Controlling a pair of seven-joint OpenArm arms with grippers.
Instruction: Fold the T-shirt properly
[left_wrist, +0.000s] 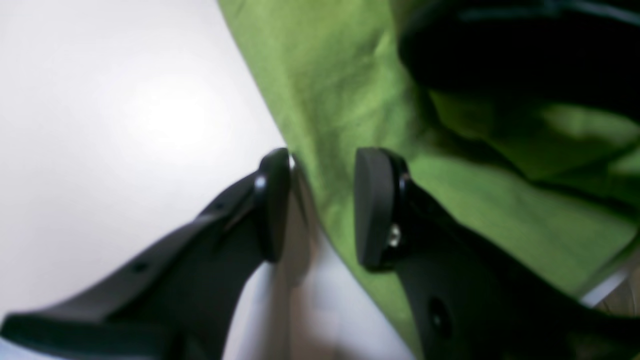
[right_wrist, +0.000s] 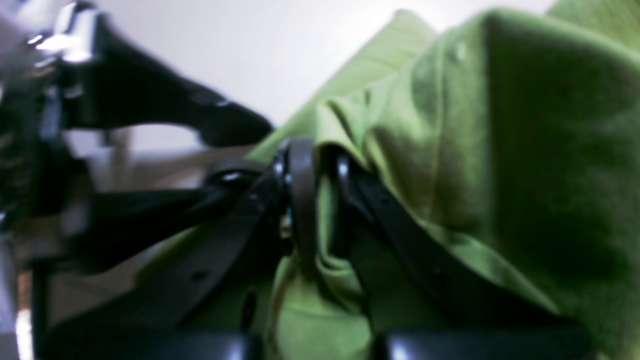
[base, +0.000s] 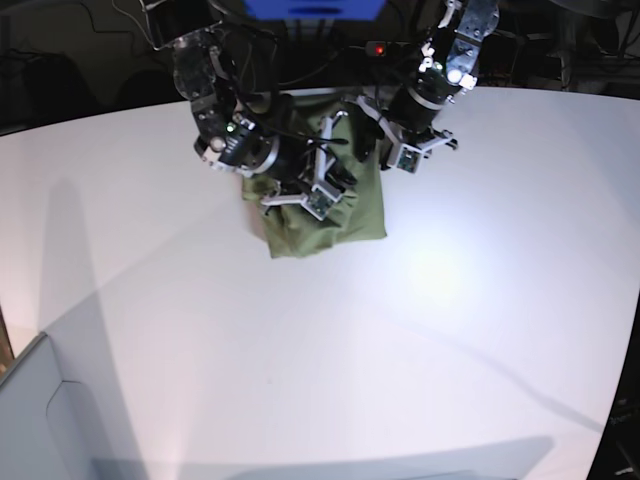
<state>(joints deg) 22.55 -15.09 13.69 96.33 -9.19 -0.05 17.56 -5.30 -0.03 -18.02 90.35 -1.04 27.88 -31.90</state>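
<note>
The olive-green T-shirt (base: 325, 222) lies bunched at the far middle of the white table, with both arms over it. In the right wrist view my right gripper (right_wrist: 321, 200) is shut on a raised fold of the T-shirt (right_wrist: 450, 125), and cloth is squeezed between its pads. In the base view that right gripper (base: 318, 190) sits over the shirt's middle. My left gripper (left_wrist: 320, 210) stands open, and the straight edge of the T-shirt (left_wrist: 340, 90) runs between its fingers without being clamped. In the base view the left gripper (base: 388, 152) is at the shirt's upper right corner.
The white table (base: 420, 330) stretches toward the camera and to both sides of the shirt. A pale grey box corner (base: 35, 420) shows at the lower left. Dark equipment and cables stand behind the table's far edge (base: 100, 115). A black arm part (left_wrist: 500, 50) looms over the cloth.
</note>
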